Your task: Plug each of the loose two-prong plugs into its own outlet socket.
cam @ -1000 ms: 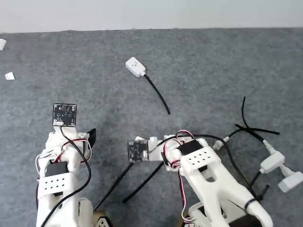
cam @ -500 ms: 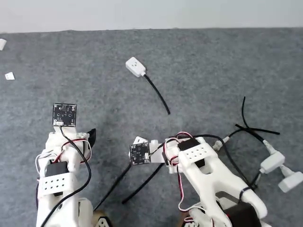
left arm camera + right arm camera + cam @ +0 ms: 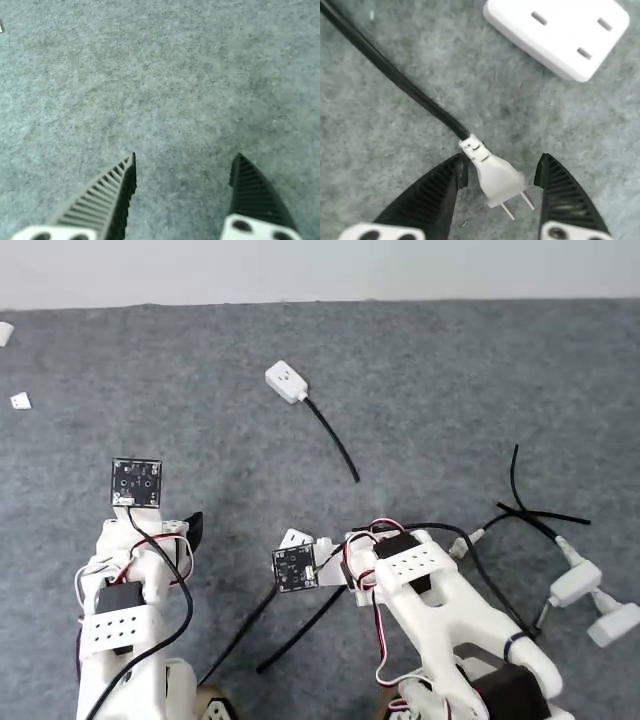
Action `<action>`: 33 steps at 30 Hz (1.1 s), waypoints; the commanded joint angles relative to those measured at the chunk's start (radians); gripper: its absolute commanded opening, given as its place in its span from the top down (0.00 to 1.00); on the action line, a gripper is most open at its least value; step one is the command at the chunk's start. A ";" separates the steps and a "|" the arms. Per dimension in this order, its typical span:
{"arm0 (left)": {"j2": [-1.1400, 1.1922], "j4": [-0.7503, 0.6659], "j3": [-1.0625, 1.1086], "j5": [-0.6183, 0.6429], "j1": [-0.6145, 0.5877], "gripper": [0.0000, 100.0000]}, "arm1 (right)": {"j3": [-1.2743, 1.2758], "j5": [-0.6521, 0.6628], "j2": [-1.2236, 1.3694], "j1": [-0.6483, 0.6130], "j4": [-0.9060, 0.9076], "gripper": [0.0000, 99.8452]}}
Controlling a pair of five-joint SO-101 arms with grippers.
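In the right wrist view a white two-prong plug (image 3: 496,179) on a black cord (image 3: 390,70) lies on the grey carpet between the fingers of my right gripper (image 3: 502,164), which is open around it without touching it. Just beyond it lies a white outlet socket (image 3: 560,35), slots facing up. In the high view that socket (image 3: 292,538) peeks out beside the right arm's wrist (image 3: 296,568). Another white socket (image 3: 286,381) with a short black cord lies farther back. My left gripper (image 3: 185,159) hangs open over bare carpet.
Two more white plug pieces (image 3: 590,598) lie at the right edge among tangled black cables (image 3: 530,510). Two black cords (image 3: 285,640) run toward the front between the arms. Small white scraps (image 3: 20,400) sit at the far left.
The right arm's wrist has shifted slightly toward the front and right, uncovering more of the white socket beside it. The left arm has not moved.
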 commanded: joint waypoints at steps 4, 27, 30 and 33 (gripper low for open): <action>0.002 -0.025 -0.012 -0.008 0.005 0.71 | -0.054 0.060 0.002 -0.033 -0.013 0.77; 0.002 -0.025 -0.010 -0.008 0.002 0.71 | -0.101 0.359 0.085 -0.018 0.142 0.85; 0.002 -0.025 -0.010 -0.008 0.000 0.71 | -0.103 0.397 0.076 -0.022 0.216 0.85; 0.002 -0.025 -0.010 -0.008 0.002 0.71 | -0.104 0.405 0.076 -0.024 0.237 0.85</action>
